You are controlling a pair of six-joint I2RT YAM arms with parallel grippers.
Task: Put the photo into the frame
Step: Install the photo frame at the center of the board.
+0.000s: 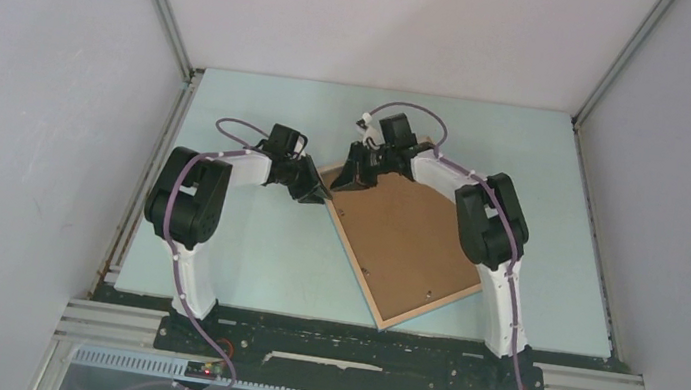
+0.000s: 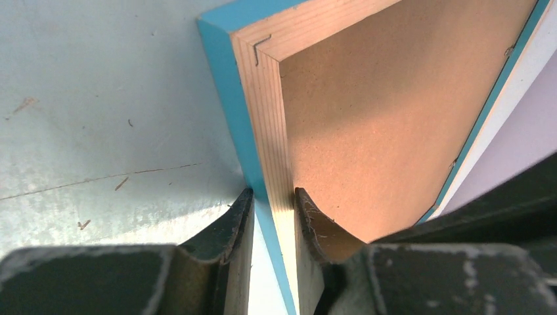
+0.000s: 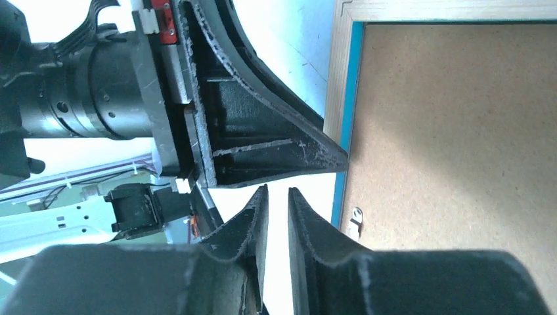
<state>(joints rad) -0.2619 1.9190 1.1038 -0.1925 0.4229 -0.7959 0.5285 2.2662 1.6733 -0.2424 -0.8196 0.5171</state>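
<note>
The frame lies back up on the pale table, light wood rail and blue edge showing. A plain brown backing board fills it. The photo is hidden. My left gripper is at the frame's left corner. In the left wrist view its jaws are shut on the frame's rail, one finger on the blue outer edge and one on the board side. My right gripper is at the same corner. In its own view the jaws are closed to a thin slit with nothing in it, just left of the rail.
A small metal turn clip sits on the backing board near the right gripper. The left gripper's finger reaches the rail right in front of the right gripper. Grey walls enclose the table on three sides.
</note>
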